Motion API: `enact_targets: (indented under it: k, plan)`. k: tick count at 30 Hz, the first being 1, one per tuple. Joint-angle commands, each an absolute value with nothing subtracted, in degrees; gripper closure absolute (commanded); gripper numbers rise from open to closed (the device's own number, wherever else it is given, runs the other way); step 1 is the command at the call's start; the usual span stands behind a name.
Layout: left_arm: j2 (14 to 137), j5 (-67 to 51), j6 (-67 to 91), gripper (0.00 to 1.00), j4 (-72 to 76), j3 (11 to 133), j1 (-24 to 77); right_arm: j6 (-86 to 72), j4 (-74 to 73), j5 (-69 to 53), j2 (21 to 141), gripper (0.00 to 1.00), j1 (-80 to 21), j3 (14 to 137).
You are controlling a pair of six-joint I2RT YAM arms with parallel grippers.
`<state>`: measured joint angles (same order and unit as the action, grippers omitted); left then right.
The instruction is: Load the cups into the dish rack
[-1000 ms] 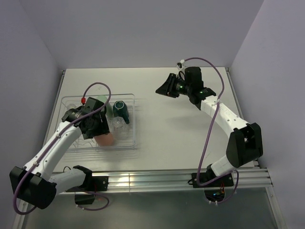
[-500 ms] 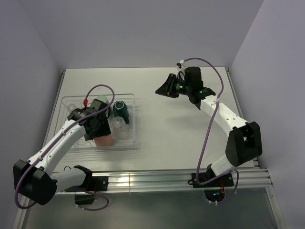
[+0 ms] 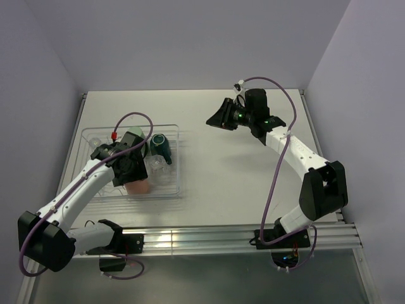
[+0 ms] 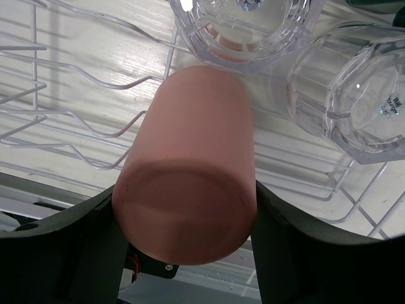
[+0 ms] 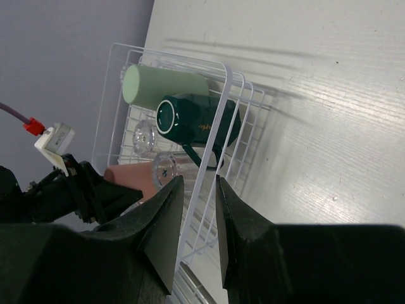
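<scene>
One salmon-pink tumbler (image 4: 186,171) — smooth, matte, round-edged — held by left gripper (image 4: 186,244)

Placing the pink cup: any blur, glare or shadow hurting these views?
Left wrist: salmon-pink tumbler sharp, its near end shaded where the left tool grips it; clear glasses glint. Right wrist: dish rack crisp, right tool dark and soft. Top view: even light, rack wires faint.

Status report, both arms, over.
Left gripper shut on pink tumbler, over dish rack. Right gripper open, empty, off over the table. Two clear glasses close beside the tumbler.
</scene>
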<state>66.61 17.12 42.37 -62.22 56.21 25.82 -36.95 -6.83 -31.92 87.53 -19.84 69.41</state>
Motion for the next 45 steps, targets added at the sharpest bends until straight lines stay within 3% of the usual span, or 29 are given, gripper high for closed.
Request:
enact_targets:
  k: [1,15,17,30,45]
  plan:
    - [66.45,18.11,43.51,0.37,-61.17,55.81,26.37,-36.3,-4.39,-32.69,87.54,0.66,-19.42,69.52]
    - [64.95,18.72,44.12,0.26,-61.79,55.46,26.46,-36.56,-3.96,-32.87,87.54,0.66,-19.42,69.35]
    - [64.78,18.55,44.21,0.13,-61.79,55.37,26.46,-36.48,-3.96,-32.87,87.54,0.66,-19.42,69.35]
    - [62.76,18.55,44.82,0.12,-63.19,57.83,26.63,-36.47,-3.87,-32.87,87.28,0.66,-19.42,69.26]
    - [62.58,22.15,42.98,0.1,-70.04,73.9,26.54,-36.12,-4.48,-32.43,87.27,0.66,-19.51,69.52]
